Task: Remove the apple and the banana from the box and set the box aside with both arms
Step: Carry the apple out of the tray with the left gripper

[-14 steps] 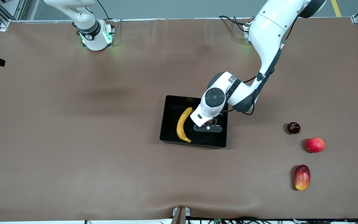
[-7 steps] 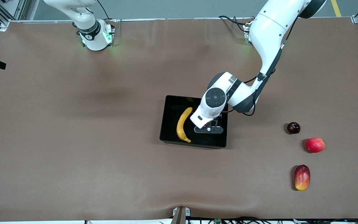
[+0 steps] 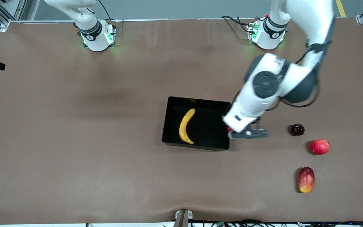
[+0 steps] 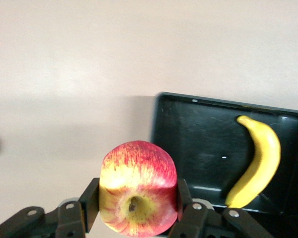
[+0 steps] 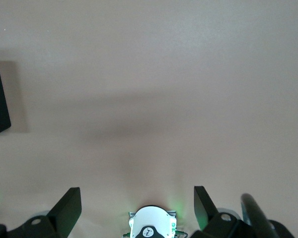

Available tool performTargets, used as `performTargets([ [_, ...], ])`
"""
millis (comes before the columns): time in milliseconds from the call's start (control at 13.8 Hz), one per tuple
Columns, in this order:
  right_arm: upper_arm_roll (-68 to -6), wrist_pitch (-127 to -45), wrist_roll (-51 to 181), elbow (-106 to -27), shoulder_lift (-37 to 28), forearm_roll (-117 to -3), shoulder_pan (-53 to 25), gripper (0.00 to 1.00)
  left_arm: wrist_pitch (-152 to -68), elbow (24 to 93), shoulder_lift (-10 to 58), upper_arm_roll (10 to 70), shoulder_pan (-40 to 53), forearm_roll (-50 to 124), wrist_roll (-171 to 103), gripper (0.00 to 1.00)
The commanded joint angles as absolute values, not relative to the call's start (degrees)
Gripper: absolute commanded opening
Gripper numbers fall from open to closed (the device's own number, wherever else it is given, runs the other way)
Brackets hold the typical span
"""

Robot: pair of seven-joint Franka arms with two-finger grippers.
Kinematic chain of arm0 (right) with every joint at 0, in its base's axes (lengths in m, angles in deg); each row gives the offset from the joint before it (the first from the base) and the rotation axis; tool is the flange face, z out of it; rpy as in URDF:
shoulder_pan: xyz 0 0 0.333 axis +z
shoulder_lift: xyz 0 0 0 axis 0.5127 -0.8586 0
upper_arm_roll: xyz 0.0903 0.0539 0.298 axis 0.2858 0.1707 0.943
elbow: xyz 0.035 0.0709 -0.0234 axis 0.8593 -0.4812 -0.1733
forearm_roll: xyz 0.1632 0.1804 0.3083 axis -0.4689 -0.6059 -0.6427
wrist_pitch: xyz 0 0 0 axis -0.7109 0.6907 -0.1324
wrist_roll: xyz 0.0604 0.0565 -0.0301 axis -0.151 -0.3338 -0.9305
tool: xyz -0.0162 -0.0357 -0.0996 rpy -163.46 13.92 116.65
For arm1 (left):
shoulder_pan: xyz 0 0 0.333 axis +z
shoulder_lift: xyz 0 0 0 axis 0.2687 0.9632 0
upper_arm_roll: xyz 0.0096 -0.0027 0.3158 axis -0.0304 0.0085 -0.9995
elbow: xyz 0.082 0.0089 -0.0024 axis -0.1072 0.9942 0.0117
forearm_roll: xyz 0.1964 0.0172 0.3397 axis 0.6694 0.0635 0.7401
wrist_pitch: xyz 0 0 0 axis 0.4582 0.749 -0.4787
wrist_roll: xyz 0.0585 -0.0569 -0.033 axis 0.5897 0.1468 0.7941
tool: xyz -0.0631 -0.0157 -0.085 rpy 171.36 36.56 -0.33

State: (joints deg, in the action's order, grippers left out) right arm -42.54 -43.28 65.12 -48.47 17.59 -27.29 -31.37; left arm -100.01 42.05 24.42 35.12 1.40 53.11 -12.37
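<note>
Left gripper (image 4: 137, 218): you've got it clamped on the apple (image 4: 137, 194), up over the table just beside the box wall at the left arm's end.
Right gripper (image 5: 137, 206): fingers spread wide, nothing in them; this arm waits.
Box (image 3: 170, 119): mid-table.
Banana (image 3: 186, 126): lies in the box, toward the right arm's end.
Other fruit: second apple (image 3: 319, 147), plum (image 3: 297, 129), mango (image 3: 306, 179) on the table toward the left arm's end.

The banana (image 3: 186, 126), long, curved, yellow, lies flat in the box (image 3: 168, 121), a shallow glossy black tray sitting mid-surface. A red apple with yellow streaks (image 4: 137, 195) is up in the air, pinched in the left hand (image 4: 137, 210) just off the box's edge.
</note>
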Motion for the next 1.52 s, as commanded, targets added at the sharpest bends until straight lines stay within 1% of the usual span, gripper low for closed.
performTargets([
  [0, -43.3, -42.6, 64.7, -47.1, 17.0, -27.9, -30.8, 1.0, -96.9, 41.5, 23.9, 35.7, 7.2, 52.0, -24.1, 0.0],
  [145, -43.3, -42.6, 64.7, -47.1, 17.0, -27.9, -30.8, 1.0, -95.5, 42.3, 24.0, 35.7, 11.3, 52.4, -28.3, 0.0],
  [434, -43.3, -42.6, 64.7, -47.1, 17.0, -28.0, -30.8, 1.0, -97.2, 43.7, 25.8, 35.4, 14.7, 54.7, -30.9, 0.0],
  [506, -43.3, -42.5, 64.7, -47.1, 17.0, -28.0, -30.8, 1.0, -98.9, 44.9, 26.1, 35.5, 16.5, 55.8, -31.7, 0.0],
  [723, -43.3, -42.6, 64.7, -47.1, 17.0, -27.9, -30.8, 1.0, -110.1, 53.1, 26.6, 35.3, 19.7, 56.0, -31.8, 0.0],
  [940, -43.3, -42.6, 64.8, -47.1, 17.0, -28.0, -30.8, 1.0, -118.7, 58.3, 28.5, 35.0, 21.1, 56.3, -31.8, 0.0],
  [1084, -43.3, -42.6, 64.8, -47.1, 17.0, -27.9, -30.8, 1.0, -121.7, 60.2, 29.5, 34.9, 21.6, 58.8, -31.7, 0.0],
  [1446, -43.3, -42.6, 64.8, -47.1, 17.0, -28.0, -30.8, 1.0, -123.7, 60.1, 32.8, 35.0, 22.6, 58.8, -31.6, 0.0],
])
